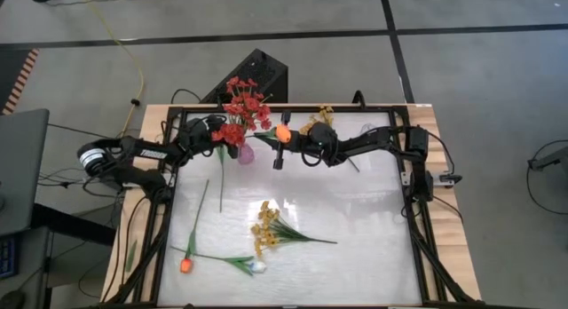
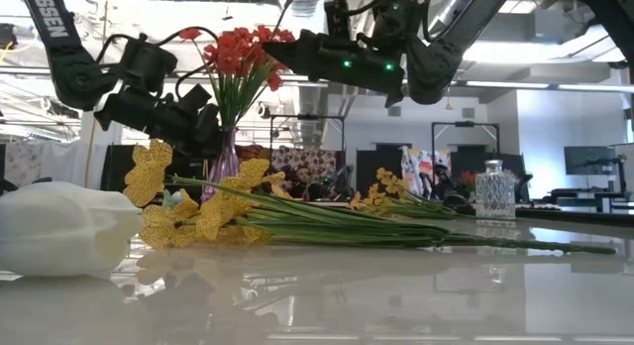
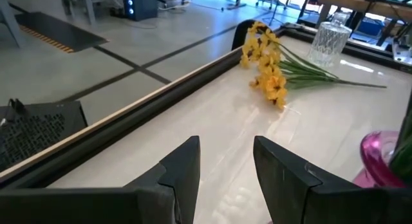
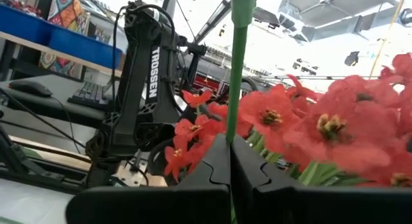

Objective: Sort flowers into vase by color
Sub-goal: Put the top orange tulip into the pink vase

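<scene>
Orange tulip up by the pink vase

Right gripper (image 1: 280, 149) clamped tight on the thin green stem (image 4: 235, 76) of an orange artificial tulip (image 1: 283, 131), held in the air at the table's far edge, just right of the translucent pink glass vase (image 1: 246, 154) stuffed with red blossom sprays (image 1: 241, 103). Left gripper (image 3: 225, 169) parted and empty, hovering just left of that vase. Lying flat on the glossy white table (image 1: 355, 211): a yellow blossom spray (image 1: 266, 227) mid-table, another yellow spray (image 1: 317, 120) at the far edge beside a clear cut-glass vase (image 3: 328, 38), plus a second orange tulip (image 1: 186, 265) and a white tulip (image 1: 257, 266) along the near edge.

Red blossom sprays (image 1: 241, 105) upright in pink vase (image 1: 246, 154); yellow sprays (image 1: 264, 229) flat on table.
</scene>
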